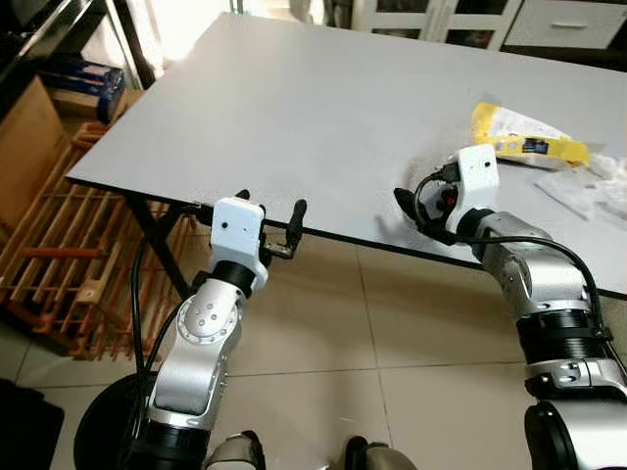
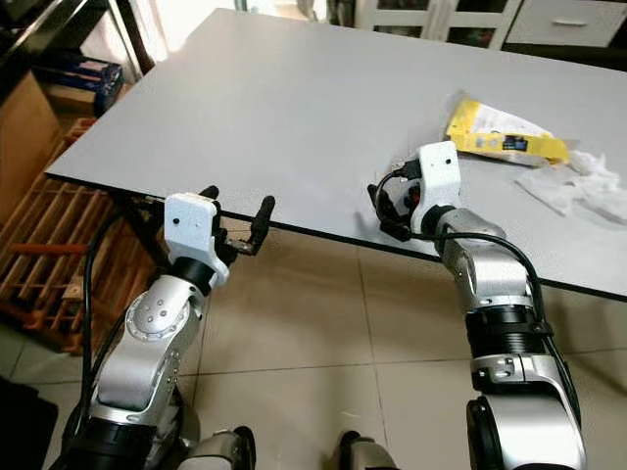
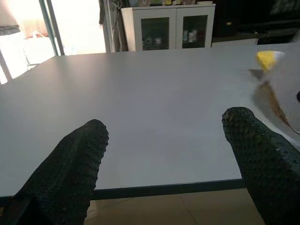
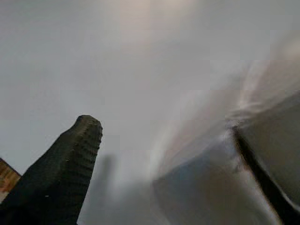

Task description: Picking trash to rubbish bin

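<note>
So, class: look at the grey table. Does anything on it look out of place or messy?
Yes. A crumpled yellow wrapper and a wad of white tissue lie loose together near the right end of the otherwise bare grey table. The right pincer sits over the near edge, short of them.

Wide bare table (image 1: pixel 294 108) lies open; yellow packet (image 1: pixel 524 137) and crumpled tissue (image 1: pixel 593 191) crowd its right end.

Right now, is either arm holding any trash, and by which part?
Nothing is held. The left gripper is open at the table edge; the right gripper is over the table, short of the yellow wrapper, its jaws unclear.
</note>
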`<state>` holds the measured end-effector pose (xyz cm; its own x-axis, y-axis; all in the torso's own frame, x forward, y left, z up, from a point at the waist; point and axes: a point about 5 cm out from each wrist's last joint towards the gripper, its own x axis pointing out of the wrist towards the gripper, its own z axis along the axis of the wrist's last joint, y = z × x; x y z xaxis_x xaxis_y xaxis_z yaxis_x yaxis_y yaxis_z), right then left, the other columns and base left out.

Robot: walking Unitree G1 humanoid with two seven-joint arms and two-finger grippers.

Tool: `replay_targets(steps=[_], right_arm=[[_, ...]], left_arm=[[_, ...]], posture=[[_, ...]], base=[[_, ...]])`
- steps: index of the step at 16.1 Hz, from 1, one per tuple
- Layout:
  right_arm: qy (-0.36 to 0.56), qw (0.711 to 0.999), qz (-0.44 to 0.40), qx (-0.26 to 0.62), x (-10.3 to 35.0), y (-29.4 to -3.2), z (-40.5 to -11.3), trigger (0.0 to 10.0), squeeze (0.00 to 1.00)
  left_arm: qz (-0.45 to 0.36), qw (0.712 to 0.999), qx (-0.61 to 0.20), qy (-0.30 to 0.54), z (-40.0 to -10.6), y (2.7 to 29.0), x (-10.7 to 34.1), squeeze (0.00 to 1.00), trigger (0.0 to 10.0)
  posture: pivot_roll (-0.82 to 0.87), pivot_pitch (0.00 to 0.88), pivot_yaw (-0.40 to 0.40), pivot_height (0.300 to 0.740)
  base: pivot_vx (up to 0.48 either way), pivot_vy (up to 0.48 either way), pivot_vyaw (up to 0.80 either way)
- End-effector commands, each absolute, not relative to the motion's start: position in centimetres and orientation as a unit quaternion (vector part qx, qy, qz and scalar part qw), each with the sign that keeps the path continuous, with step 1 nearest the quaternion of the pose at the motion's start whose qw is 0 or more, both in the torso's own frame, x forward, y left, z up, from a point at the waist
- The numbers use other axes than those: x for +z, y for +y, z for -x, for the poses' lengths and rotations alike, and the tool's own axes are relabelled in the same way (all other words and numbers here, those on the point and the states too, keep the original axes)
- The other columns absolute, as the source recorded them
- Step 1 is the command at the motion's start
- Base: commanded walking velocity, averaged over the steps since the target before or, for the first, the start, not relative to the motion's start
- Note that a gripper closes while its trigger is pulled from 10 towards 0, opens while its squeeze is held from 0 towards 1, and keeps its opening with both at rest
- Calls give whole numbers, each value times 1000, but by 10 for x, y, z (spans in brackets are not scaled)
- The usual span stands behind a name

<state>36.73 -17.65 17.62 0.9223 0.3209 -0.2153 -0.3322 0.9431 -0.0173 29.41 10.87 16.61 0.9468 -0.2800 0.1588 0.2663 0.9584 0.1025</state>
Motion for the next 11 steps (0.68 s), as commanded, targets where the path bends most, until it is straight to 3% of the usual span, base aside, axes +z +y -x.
replay_targets(steps=[1,11], right_arm=[[159,971,18,178,149,-174,-360,0,0],[164,972,9,167,135,-176,-358,0,0]], left_arm=[[-43,985,-142,-85,-292,107,167,0,10000],[-49,986,-138,-86,-295,110,169,0,10000]], posture=[[49,237,-6,740],[70,227,4,740]], base=[[0,0,0],[0,0,0]])
